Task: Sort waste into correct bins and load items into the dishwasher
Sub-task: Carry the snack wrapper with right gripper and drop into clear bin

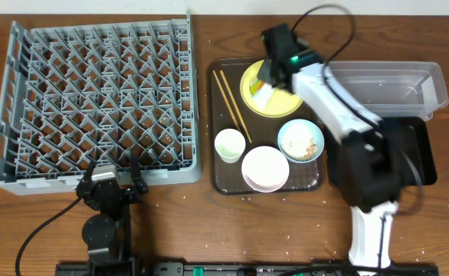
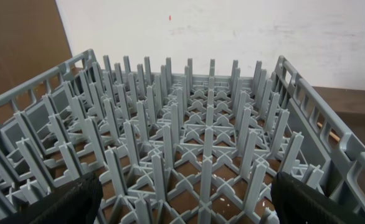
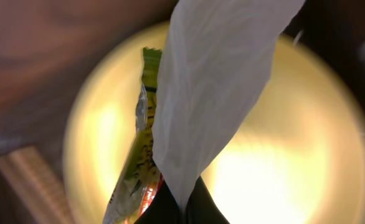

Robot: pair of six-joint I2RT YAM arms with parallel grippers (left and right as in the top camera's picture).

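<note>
My right gripper (image 1: pixel 267 86) is shut on the green-and-yellow snack wrapper (image 3: pixel 136 165) with its whitish end (image 3: pixel 213 87), holding it just above the yellow plate (image 1: pixel 253 100) on the brown serving tray. The wrapper (image 1: pixel 263 93) hangs below the fingers. The chopsticks (image 1: pixel 231 101) lie left of the plate. The small white cup (image 1: pixel 229 145), the white bowl (image 1: pixel 265 169) and the light blue bowl (image 1: pixel 300 141) with rice-like crumbs stand at the tray's front. My left gripper (image 1: pixel 116 186) is open at the front edge of the grey dish rack (image 1: pixel 94 100), which fills the left wrist view (image 2: pixel 195 130).
The clear plastic tub (image 1: pixel 393 84) stands at the right, with the black tray (image 1: pixel 420 153) in front of it under my right arm. The brown serving tray (image 1: pixel 218 180) sits between the rack and the bins. White crumbs speckle the front of the table.
</note>
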